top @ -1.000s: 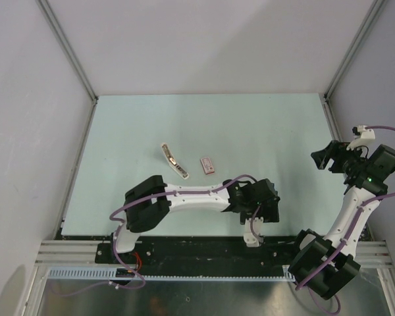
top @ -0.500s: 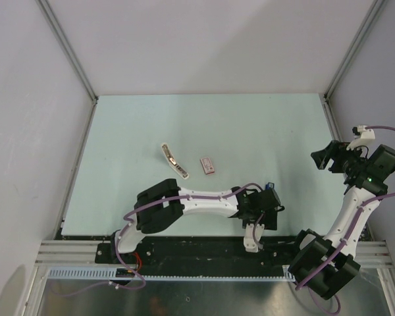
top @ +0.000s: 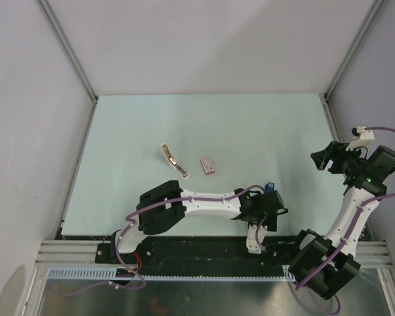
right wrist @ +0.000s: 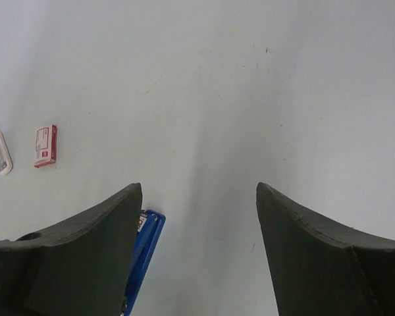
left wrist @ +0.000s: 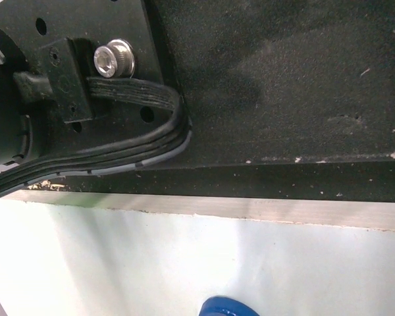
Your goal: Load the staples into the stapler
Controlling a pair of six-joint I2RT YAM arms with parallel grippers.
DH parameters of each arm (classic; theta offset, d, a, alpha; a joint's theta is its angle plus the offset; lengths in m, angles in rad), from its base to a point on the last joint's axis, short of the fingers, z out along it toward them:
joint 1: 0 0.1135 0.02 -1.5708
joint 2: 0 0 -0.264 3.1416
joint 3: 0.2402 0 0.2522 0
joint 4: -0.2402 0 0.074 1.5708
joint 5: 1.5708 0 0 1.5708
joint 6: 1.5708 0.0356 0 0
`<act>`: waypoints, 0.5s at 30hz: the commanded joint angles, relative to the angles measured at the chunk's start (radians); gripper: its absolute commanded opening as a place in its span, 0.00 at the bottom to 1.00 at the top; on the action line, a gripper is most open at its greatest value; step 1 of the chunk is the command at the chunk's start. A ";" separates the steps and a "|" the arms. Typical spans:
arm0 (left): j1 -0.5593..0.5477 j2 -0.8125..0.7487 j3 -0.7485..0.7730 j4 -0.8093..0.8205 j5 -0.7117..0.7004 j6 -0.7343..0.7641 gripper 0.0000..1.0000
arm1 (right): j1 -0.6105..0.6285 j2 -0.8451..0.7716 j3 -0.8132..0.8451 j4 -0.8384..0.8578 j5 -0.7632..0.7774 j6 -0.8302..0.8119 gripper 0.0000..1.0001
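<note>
The stapler [top: 271,189] lies at the near edge of the table [top: 250,131] under the left gripper [top: 266,204], jaws I cannot tell, the right gripper [right wrist: 197,187] gaping empty; it looks light, stiff, slick, best pinched across its sides.

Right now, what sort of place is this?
Probably a robotics lab test cell: a pale green table boxed in by plain white panels on aluminium posts, left arm and right arm bolted at its near edge, a blue stapler and small staple box laid out.
</note>
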 commanded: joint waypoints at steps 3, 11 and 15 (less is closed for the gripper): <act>-0.013 0.013 0.040 -0.012 -0.004 0.021 0.56 | -0.004 -0.016 -0.006 0.046 -0.018 0.016 0.74; -0.027 0.032 0.046 -0.012 -0.061 -0.008 0.48 | -0.001 -0.014 -0.006 0.045 -0.022 0.015 0.74; -0.031 0.041 0.058 -0.012 -0.063 -0.028 0.41 | 0.001 -0.012 -0.007 0.045 -0.024 0.014 0.74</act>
